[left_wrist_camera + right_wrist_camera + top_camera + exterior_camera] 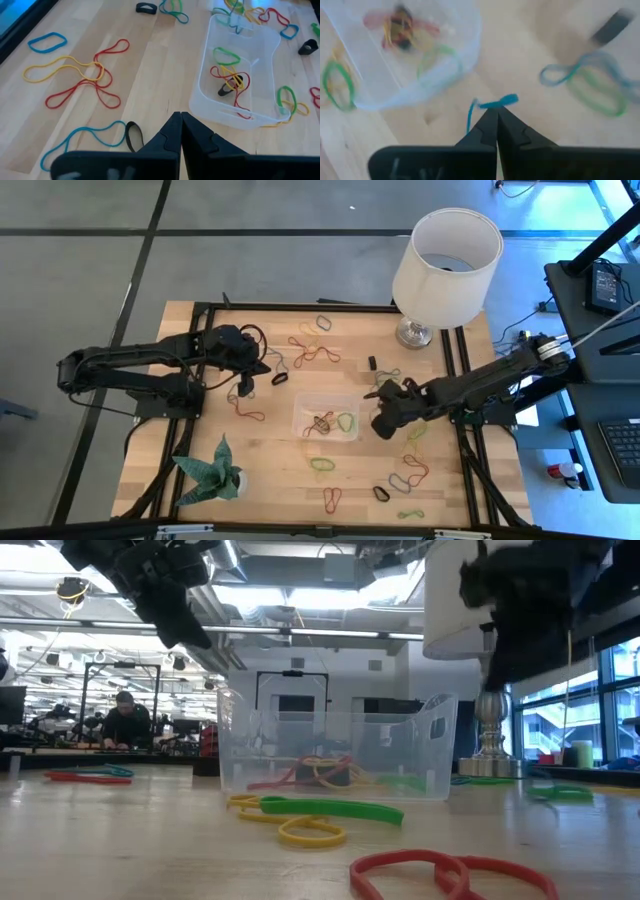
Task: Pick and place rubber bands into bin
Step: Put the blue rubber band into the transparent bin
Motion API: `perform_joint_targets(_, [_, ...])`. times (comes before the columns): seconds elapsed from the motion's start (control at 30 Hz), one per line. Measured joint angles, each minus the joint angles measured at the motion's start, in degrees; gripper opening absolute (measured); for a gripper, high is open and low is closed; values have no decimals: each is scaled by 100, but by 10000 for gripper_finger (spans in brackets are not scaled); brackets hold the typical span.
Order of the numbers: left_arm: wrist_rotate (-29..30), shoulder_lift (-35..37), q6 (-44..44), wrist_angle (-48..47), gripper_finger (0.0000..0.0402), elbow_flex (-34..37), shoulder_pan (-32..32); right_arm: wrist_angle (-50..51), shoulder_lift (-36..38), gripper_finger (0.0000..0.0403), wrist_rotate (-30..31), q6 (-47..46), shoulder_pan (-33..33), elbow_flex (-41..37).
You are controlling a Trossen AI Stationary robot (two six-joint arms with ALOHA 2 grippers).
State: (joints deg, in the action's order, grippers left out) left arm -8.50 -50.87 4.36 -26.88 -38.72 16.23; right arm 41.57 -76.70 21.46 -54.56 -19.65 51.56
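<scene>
Pale wooden planks top the desk (270,450), strewn with thin rubber bands (312,352) in red, green, yellow and blue. Mid-desk sits the small clear plastic bin (300,408), several bands inside. Just beside its right wall, the right hand (496,114) is pinched shut on a blue band (492,104). The left hand (180,120) hangs closed and empty left of the bin. Behind lie a white lampshade (447,252) and a bright workshop with a seated person (124,720).

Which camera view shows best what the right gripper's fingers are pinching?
The right wrist view: the right gripper is shut on the blue rubber band, which loops out from the fingers beside the bin. The high view shows only the gripper right of the bin. The low view hides the band; the left wrist view misses it.
</scene>
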Motion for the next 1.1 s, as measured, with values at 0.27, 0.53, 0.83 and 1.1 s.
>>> perform_joint_targets(0.27, [1,0,-2,30,1,0,0,265,-47,0,1207,752,-86,1450])
perform_joint_targets(0.53, [1,0,-48,25,1,0,0,-59,-830,0,1495,1913,128,2656])
perform_joint_targets(0.83, [1,0,-65,12,1,0,0,-1733,-2218,0,739,2504,520,2755])
perform_joint_targets(1.1, [-1,0,-65,-14,1,0,0,-2231,-3105,0,376,2616,705,2756])
